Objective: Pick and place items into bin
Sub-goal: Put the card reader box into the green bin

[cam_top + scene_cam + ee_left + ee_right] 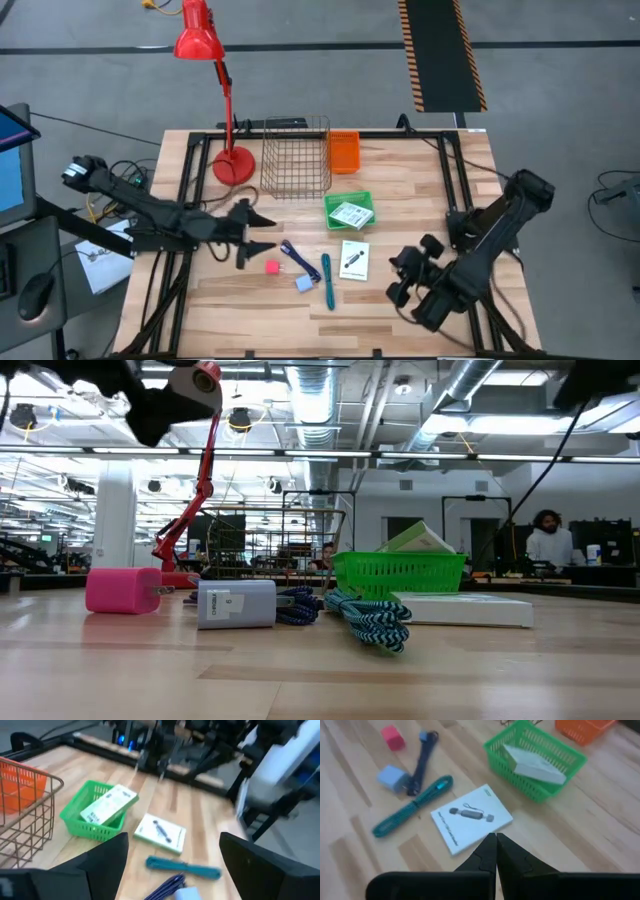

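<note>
- Left gripper [258, 231] hovers with fingers spread wide, holding nothing, just beside the pink cube [271, 267].
- Right gripper [496, 851] has fingers pressed together, empty, near the white packet [471, 818] with black print; its text is unreadable.
- A second packet [350, 215], green-printed, lies inside the green bin [334, 201].
- Teal bundled cord, blue cord [293, 254] and pale-blue cube [305, 284] lie on the table [420, 190].

Bright, even overhead light falls from ceiling fixtures [240, 420] (glaring white in the low view). Shadows on the wooden table [400, 300] are soft and faint. The left wrist view is motion-blurred in parts.
</note>
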